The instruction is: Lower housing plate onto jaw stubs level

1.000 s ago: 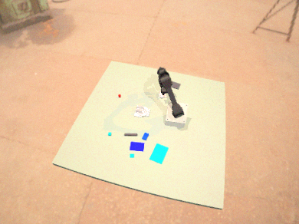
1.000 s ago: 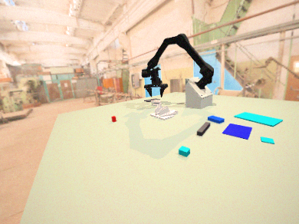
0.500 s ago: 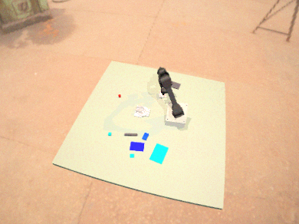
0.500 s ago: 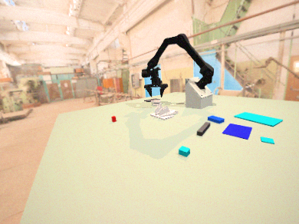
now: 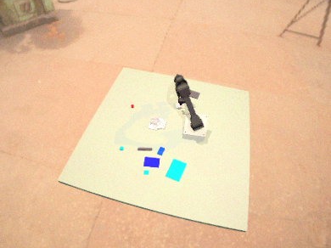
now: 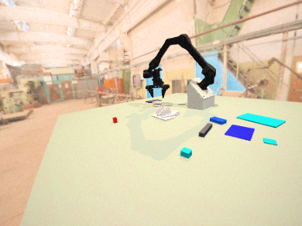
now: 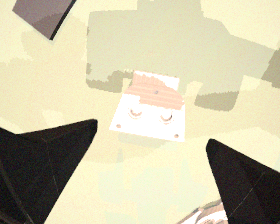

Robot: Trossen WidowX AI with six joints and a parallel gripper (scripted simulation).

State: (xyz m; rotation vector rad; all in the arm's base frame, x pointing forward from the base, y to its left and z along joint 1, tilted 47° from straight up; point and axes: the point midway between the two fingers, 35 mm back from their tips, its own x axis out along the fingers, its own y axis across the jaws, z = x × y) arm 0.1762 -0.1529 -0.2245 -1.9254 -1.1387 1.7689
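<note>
The housing plate [image 5: 179, 106] [image 6: 157, 104] [image 7: 150, 121] is white, with two round features and small holes in the wrist view. It lies on the mat, apart from the jaw assembly, with its far part in brownish shadow. The white base with the jaws [image 5: 157, 124] [image 6: 166, 113] lies beside it; only an edge of it [image 7: 207, 212] shows at the bottom of the wrist view. The pins and stubs are too small to tell. My gripper [image 6: 158, 96] [image 7: 154, 135] is open and empty above the housing plate, its fingers pointing down on either side.
A dark flat plate [image 5: 195, 94] [image 7: 42, 16] lies near the housing plate. A red cube [image 5: 132, 106] [image 6: 114, 120], a dark bar [image 5: 144, 149] [image 6: 205, 130], a blue block [image 5: 160, 150] [image 6: 217, 120] and several cyan and blue pieces lie farther off on the mat.
</note>
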